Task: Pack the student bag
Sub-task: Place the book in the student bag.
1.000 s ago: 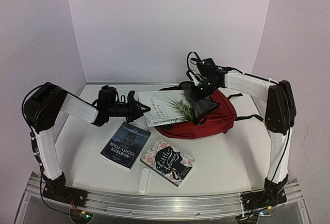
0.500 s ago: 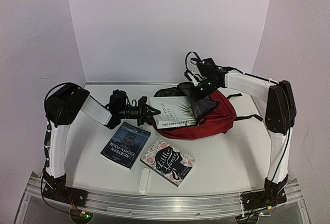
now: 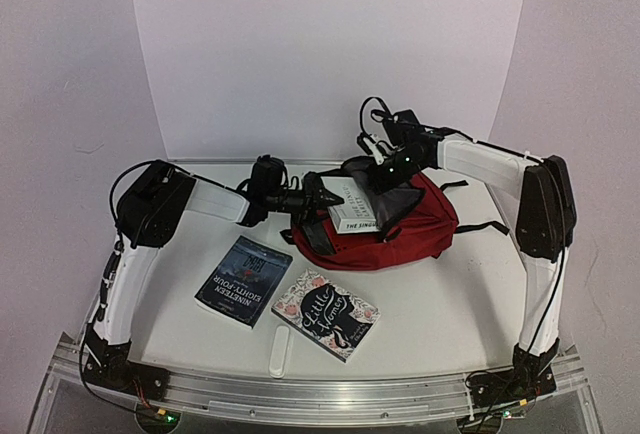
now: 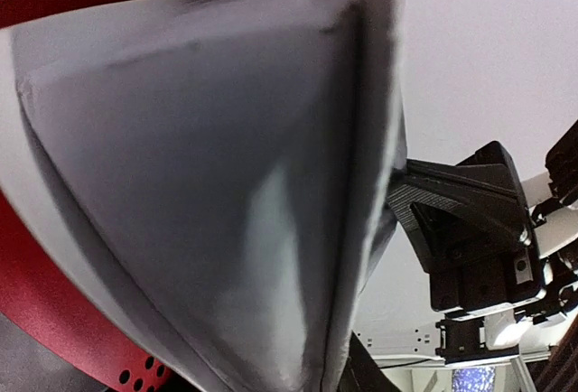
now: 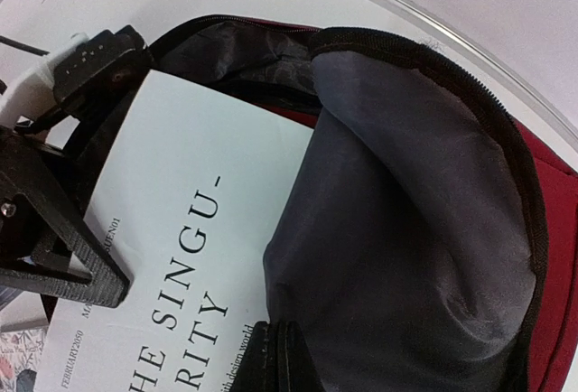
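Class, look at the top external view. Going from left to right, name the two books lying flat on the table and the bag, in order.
Nineteen Eighty-Four book → Little Women book → student bag

White table [image 3: 440, 304] with a bag, two books and a pale strip on it.
The dark red student bag [image 3: 400, 244] lies slumped toward the far right of the tabletop. In front of it to the left, a dark blue book titled Nineteen Eighty-Four [image 3: 243, 280] lies flat and face up. The floral Little Women book [image 3: 326, 314] lies flat close beside it, nearer the front edge. A slim white strip [image 3: 281, 354] lies by that book's near left corner, pointing toward the front.
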Robot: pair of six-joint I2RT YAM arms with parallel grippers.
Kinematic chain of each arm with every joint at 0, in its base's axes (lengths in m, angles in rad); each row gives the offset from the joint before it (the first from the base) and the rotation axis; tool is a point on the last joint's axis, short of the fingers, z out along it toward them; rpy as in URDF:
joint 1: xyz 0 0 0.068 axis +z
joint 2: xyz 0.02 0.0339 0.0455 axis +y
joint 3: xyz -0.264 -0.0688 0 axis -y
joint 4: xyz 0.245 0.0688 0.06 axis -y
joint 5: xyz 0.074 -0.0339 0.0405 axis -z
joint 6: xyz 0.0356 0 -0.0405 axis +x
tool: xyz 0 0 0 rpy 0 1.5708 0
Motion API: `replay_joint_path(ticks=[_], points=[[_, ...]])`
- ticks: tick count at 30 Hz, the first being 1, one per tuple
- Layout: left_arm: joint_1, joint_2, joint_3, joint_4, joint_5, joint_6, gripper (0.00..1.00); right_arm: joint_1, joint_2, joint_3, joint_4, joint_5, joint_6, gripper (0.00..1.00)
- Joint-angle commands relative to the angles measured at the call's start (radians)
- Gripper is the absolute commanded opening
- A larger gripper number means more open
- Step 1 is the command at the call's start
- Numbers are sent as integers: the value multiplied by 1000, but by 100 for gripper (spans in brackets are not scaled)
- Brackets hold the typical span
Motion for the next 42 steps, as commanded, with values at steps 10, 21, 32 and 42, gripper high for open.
replay_joint_path(ticks=[10, 21, 32, 42], points=[[-9, -248, -87, -412, -317, 240, 65, -14, -56, 36, 26, -9, 37, 0], [-22, -229, -51, -528, -330, 263, 83, -14, -61, 28, 26, -35, 47, 0], [-75, -284, -11, -742, -474, 317, 89, -14, -63, 22, 26, -46, 46, 0], [-81, -295, -4, -826, -561, 340, 70, -14, -63, 19, 25, -52, 46, 0]])
